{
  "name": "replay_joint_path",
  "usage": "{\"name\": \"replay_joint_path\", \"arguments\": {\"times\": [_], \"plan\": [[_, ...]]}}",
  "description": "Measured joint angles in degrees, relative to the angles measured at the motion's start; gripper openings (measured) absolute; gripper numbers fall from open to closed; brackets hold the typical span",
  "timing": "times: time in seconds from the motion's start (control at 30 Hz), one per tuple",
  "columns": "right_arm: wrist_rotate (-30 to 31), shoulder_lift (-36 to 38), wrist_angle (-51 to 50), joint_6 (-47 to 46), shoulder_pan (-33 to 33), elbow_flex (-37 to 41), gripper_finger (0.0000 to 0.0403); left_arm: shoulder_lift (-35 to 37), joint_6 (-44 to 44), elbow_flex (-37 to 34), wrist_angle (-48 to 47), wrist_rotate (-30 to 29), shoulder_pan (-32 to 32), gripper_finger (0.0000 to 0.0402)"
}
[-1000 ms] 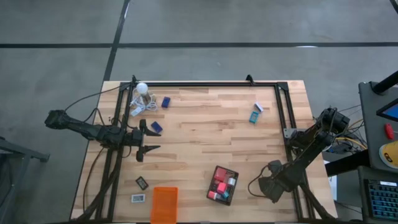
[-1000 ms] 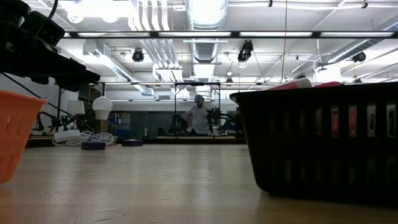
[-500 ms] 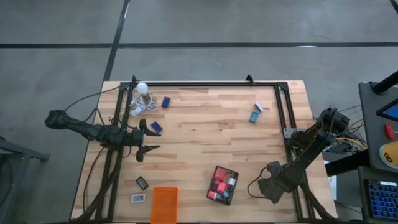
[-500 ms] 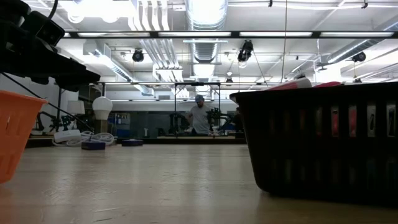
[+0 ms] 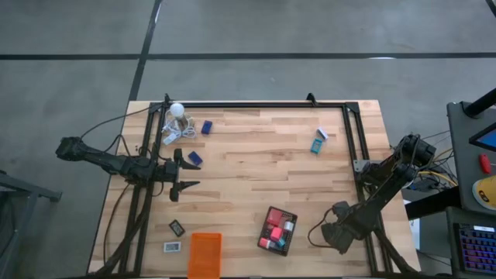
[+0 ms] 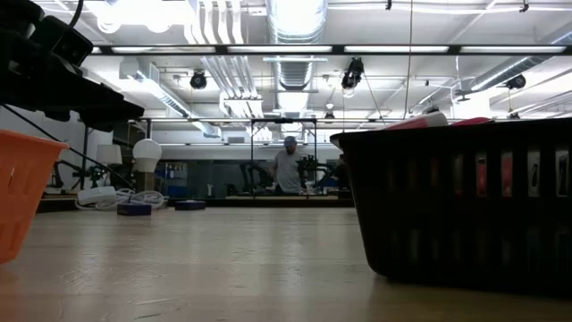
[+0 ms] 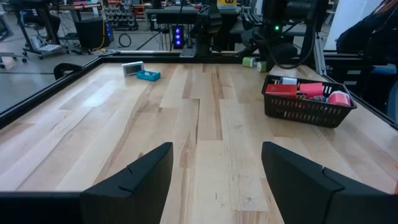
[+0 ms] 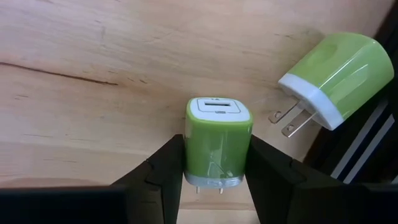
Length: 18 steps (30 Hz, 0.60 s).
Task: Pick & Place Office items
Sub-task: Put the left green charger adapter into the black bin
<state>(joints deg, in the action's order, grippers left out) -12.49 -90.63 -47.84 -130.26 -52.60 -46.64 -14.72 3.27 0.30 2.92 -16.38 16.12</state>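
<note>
High view: the wooden desk (image 5: 256,174) fills the centre of the frame. The left tool (image 5: 184,172) hangs over the desk's left-centre, fingers spread, holding nothing. The right tool (image 5: 324,232) sits low at the lower right edge. A black basket (image 5: 278,230) with red and pink items lies lower centre, an orange tray (image 5: 204,255) at the bottom edge. Dark blue blocks (image 5: 207,127) lie upper left, a teal-and-white box (image 5: 318,144) upper right.

Low view: the black basket (image 6: 460,201) looms at right, the orange tray (image 6: 18,192) at the left edge.

Left wrist view: the spread fingers (image 7: 134,180) frame bare desk.

Right wrist view: the right tool (image 8: 217,165) pinches a green USB charger (image 8: 217,143) at bottom centre; a second green charger (image 8: 329,78) lies at upper right.
</note>
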Motion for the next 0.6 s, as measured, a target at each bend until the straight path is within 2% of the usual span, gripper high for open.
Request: {"name": "replay_joint_path", "arguments": {"times": [0.43,0.6], "plan": [[0.7,0.0,-1.4,0.1,0.0,-3.2,0.0139,0.0,0.0,0.0,0.0,0.0,0.0,0.0252],[2.2,0.0,-6.4,0.2,0.0,-6.4,0.0139,0.0,0.0,0.0,0.0,0.0,0.0,0.0253]]}}
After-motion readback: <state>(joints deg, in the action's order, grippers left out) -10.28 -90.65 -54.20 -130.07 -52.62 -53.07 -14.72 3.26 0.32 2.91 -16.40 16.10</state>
